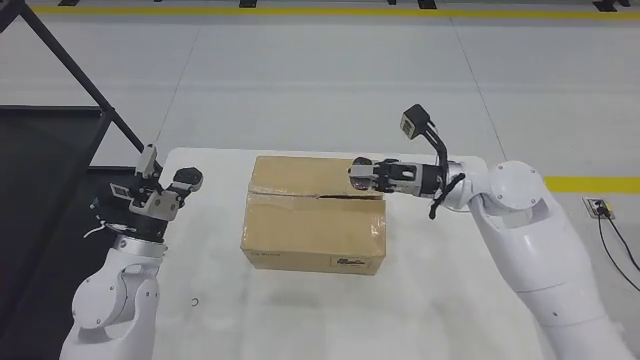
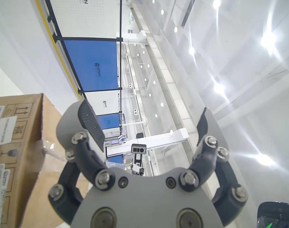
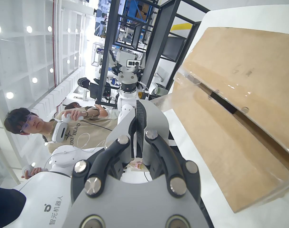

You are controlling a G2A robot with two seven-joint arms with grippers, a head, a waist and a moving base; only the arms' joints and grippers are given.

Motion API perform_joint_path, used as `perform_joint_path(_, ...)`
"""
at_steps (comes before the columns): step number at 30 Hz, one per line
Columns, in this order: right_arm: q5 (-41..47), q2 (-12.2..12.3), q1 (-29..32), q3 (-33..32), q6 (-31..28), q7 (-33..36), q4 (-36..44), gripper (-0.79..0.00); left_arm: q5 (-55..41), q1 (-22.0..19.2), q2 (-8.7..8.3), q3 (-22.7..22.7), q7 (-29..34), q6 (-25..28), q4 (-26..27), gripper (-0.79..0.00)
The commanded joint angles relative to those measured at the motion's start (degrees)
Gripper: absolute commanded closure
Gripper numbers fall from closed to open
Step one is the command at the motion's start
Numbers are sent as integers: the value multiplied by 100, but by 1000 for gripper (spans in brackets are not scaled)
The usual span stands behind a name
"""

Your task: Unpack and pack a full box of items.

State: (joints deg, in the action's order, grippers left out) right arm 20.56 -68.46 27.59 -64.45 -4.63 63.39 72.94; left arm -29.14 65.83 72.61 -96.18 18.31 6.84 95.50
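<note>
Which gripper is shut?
The right gripper, fingers pressed together, by the cardboard box's top. The left gripper is wide open, pointing up, apart from the box.

Box [image 1: 314, 225] blocked mid-table [image 1: 210, 300], top flaps slightly parted. Free tabletop at box's 6 & 9 o'clock. Right gripper [image 1: 357, 174], fingers together, hung over box's 1 o'clock corner. Left gripper [image 1: 168, 168], fingers apart, stood at 9, well clear of box. Black rack [image 1: 60, 160] flanked table's 9 o'clock side.

Left pincer [image 2: 146, 116] wide, right pincer [image 3: 137, 112] closed
</note>
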Motion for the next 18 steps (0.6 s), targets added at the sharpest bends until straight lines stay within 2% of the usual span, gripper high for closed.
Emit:
perform_joint_path(1, 37, -27, -113, 80, 22, -35, -49, 0, -58, 11, -6, -47, 12, 5, -46, -785)
perform_joint_path(18, 753, -279, -801, 593, -366, 24, -410, 0, -413, 96, -52, -282, 205, 47, -297, -785)
